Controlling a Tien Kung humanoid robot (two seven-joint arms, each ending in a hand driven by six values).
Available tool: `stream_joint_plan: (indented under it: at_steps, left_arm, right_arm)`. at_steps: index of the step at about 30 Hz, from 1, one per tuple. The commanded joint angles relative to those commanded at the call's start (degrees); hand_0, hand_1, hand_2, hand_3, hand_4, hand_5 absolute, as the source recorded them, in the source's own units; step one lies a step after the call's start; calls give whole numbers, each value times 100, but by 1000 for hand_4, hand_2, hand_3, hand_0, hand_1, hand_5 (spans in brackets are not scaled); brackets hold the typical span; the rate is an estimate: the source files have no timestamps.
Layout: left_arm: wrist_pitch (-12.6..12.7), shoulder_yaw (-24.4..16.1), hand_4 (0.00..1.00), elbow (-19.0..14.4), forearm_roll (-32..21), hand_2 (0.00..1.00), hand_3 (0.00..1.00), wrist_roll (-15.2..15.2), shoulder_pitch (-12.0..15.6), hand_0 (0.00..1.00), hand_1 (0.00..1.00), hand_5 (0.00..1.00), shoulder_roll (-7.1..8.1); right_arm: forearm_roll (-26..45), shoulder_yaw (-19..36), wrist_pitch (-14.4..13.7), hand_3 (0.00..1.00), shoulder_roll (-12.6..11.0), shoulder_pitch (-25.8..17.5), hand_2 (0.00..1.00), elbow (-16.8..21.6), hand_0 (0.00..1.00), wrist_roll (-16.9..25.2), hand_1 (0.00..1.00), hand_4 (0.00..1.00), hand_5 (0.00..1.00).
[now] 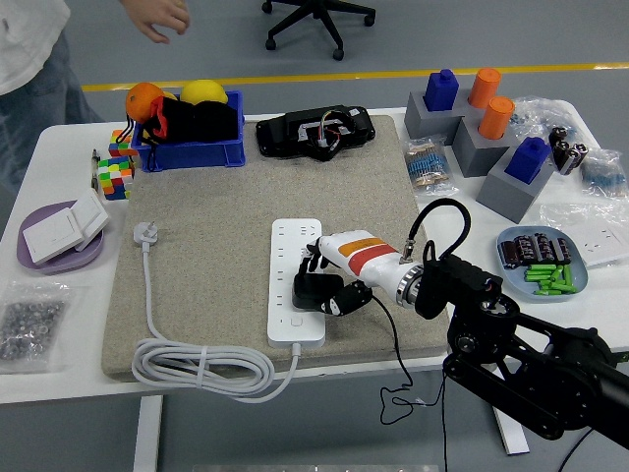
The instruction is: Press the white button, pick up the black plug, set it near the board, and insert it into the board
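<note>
You see a white power strip [296, 282] on a beige mat [216, 246], white table [59, 379] beneath. Black plug [313, 292] in the black robot hand [329, 285]; its forearm is white with an orange band. White coiled cable [201, 366]. Blue bin [187, 152] holds orange and yellow fruit. Purple plate [29, 264], green pieces [550, 277] on a blue-grey tray [580, 256].
</note>
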Motion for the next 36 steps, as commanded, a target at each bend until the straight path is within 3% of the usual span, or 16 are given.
stream_joint_plan:
  at_steps: [13, 14, 19, 20, 36]
  left_arm:
    - [-2, -24, 588, 0, 23, 732, 783, 0, -14, 810, 777, 528, -13]
    - [-1, -28, 578, 0, 27, 732, 783, 0, -17, 810, 777, 527, -14]
    - [0, -12, 578, 0, 5, 732, 783, -7, -23, 810, 777, 527, -21]
    - [1, -11, 588, 0, 2, 732, 783, -9, -23, 810, 777, 529, -22]
    - [1, -24, 588, 0, 9, 732, 783, -4, -24, 810, 777, 529, -28]
  right_arm:
    - [32, 128, 324, 765, -25, -18, 694, 88, 553, -73, 668, 967, 112]
    - [34, 139, 343, 864, -26, -20, 766, 100, 612, -65, 764, 998, 173]
    - [45, 165, 299, 864, -26, -39, 766, 157, 612, -25, 764, 998, 173]
    - [43, 172, 293, 931, -27, -42, 823, 170, 641, -27, 826, 998, 286]
    - [32, 437, 260, 935, -39, -94, 832, 331, 662, 7, 831, 998, 290]
